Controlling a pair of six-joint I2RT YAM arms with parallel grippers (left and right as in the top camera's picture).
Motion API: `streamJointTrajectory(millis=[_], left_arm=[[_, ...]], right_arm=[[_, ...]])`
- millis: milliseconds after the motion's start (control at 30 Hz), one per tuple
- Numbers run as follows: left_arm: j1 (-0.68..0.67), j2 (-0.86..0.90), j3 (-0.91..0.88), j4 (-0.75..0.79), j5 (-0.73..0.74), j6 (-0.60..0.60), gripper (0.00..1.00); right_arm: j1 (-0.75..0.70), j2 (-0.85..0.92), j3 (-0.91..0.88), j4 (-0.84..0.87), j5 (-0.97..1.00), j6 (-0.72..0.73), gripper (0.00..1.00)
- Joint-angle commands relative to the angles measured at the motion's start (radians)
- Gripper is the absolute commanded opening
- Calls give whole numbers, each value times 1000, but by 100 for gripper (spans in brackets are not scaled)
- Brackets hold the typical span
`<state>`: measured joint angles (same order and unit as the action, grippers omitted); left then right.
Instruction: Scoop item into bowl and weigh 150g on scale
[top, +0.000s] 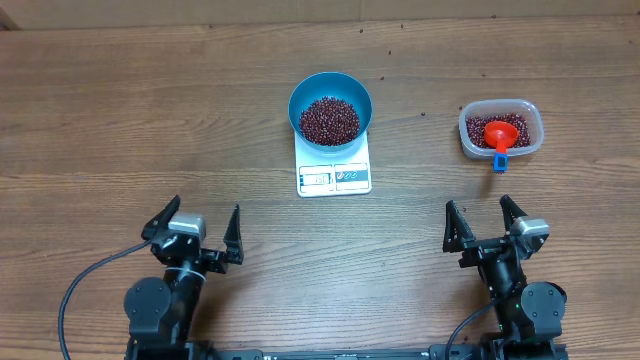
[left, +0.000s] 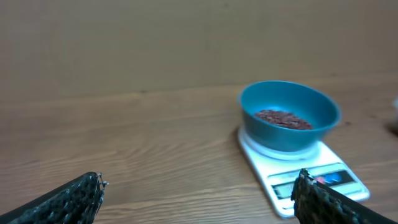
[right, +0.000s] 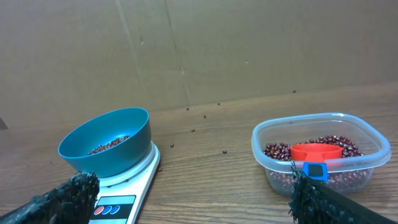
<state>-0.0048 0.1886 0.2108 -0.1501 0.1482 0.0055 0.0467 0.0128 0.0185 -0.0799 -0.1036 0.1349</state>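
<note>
The blue bowl (top: 330, 107) sits on the white scale (top: 334, 170) at the table's middle, with dark red-brown beans (top: 329, 119) heaped inside. More beans (top: 521, 125) fill a clear plastic container (top: 501, 129) to the right, where a red scoop (top: 498, 134) with a blue handle rests. My left gripper (top: 206, 226) stands open near the front left, nothing between its fingers. My right gripper (top: 484, 219) is open at the front right, below the container. In the left wrist view the bowl (left: 289, 115) and scale (left: 305, 174) lie ahead to the right. The right wrist view shows bowl (right: 109, 149), container (right: 320, 152) and scoop (right: 316, 152).
A few stray beans (right: 224, 152) lie scattered on the wooden table behind and between the bowl and container. A brown cardboard wall (right: 199, 50) stands along the table's far edge. Black cables trail from both arm bases at the front edge.
</note>
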Motion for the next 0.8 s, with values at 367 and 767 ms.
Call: streamJointTrajectory(millis=[367,767], left_arm=[[4,-182,-207,90,-203,-16,100],[-10,-184,-206,75,-188,-17,100]], right_arm=[[5,-10,-11,4,10,6,100],[5,-10,-11,4,10,6,100]])
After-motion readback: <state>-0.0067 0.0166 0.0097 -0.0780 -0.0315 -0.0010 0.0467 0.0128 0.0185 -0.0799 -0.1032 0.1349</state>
